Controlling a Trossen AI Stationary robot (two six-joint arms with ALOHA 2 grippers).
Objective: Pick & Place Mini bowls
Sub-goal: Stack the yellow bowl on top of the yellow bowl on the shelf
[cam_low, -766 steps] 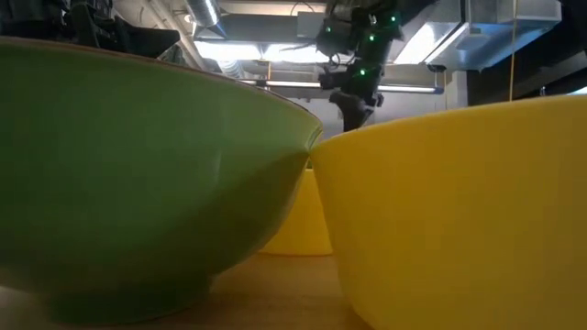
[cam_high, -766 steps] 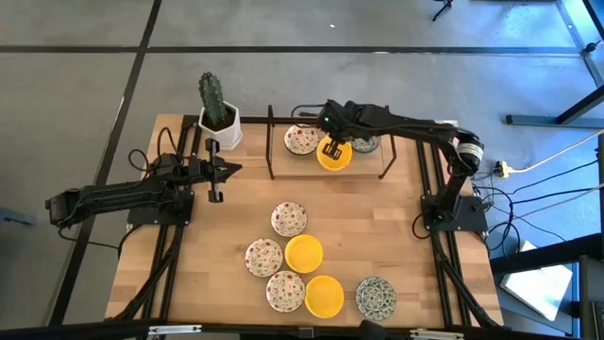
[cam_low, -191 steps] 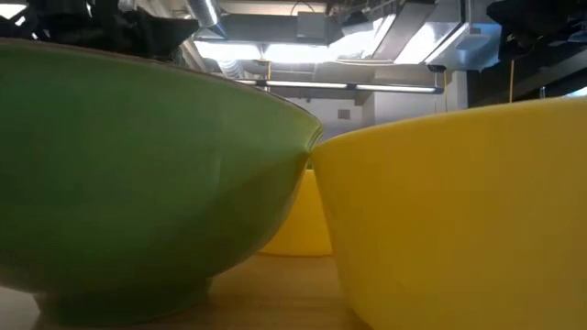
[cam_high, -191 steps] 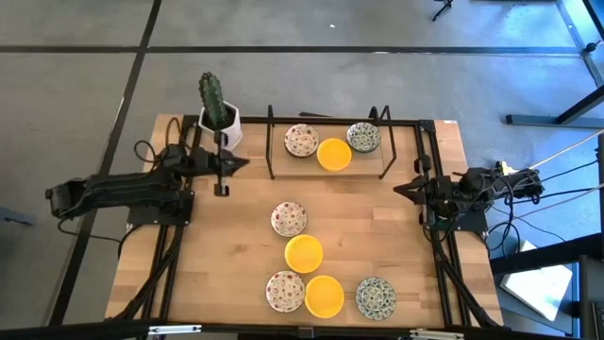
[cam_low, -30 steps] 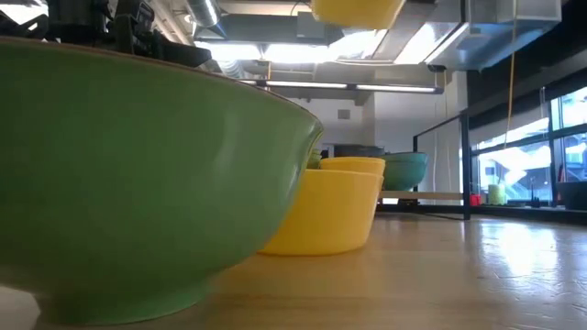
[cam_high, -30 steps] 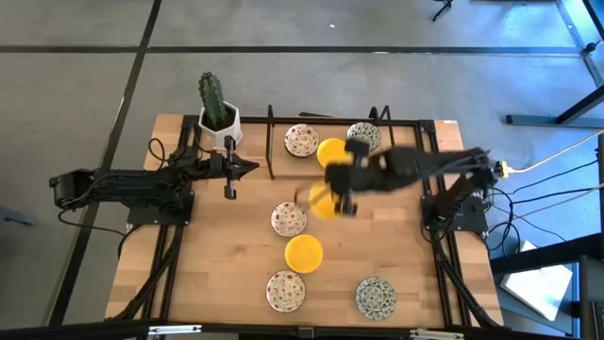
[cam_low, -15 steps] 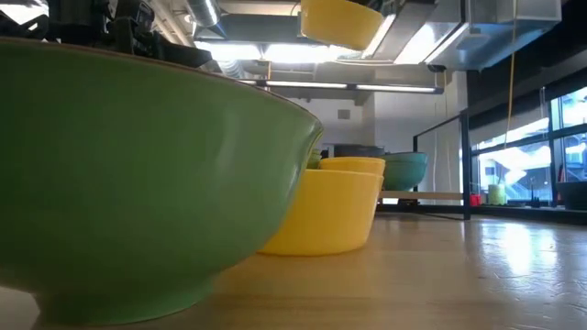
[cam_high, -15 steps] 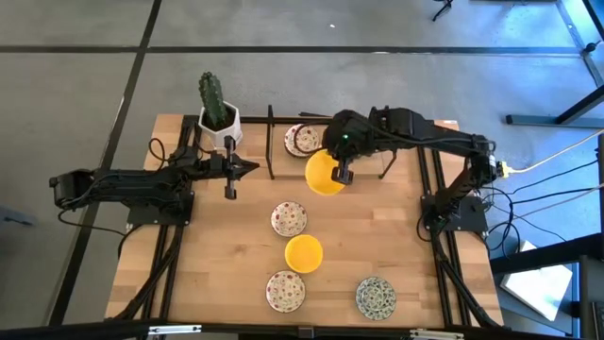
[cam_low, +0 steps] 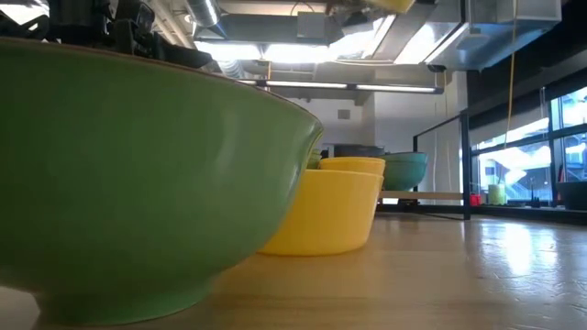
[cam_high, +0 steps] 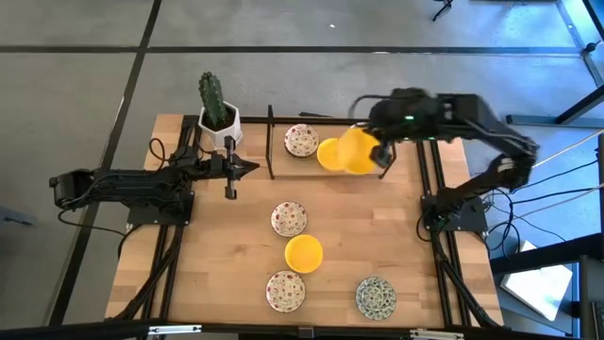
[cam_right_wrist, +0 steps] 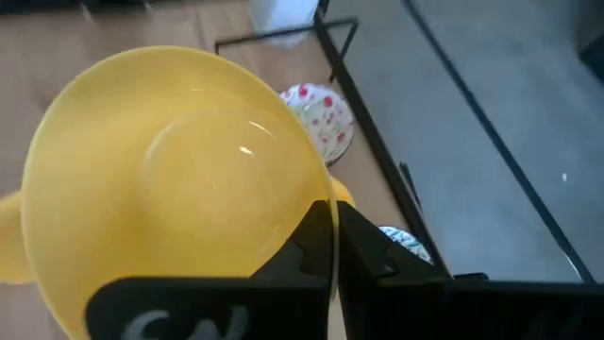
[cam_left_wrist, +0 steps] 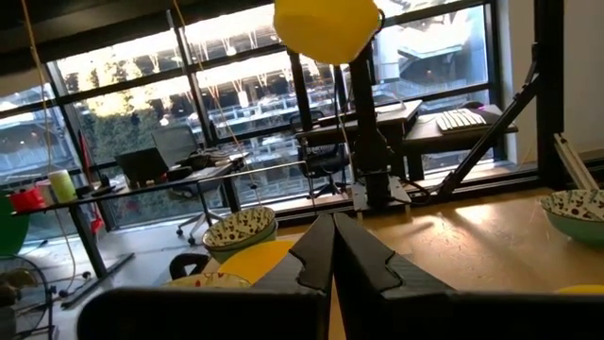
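A yellow mini bowl (cam_high: 359, 151) hangs above the worktop's (cam_high: 236, 236) far side, its rim pinched in my right fingers (cam_right_wrist: 332, 247); my left fingers (cam_left_wrist: 332, 247) rest closed at the far left. The thin rim hold could slip. Below sit another yellow bowl (cam_high: 329, 154), a red-specked bowl (cam_high: 301, 141) and a black frame (cam_high: 272, 142), crowding the drop spot.

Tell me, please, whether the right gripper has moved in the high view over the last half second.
Yes. The right gripper, shut on a yellow bowl, has swung away from the cactus pot, toward the table's right edge.
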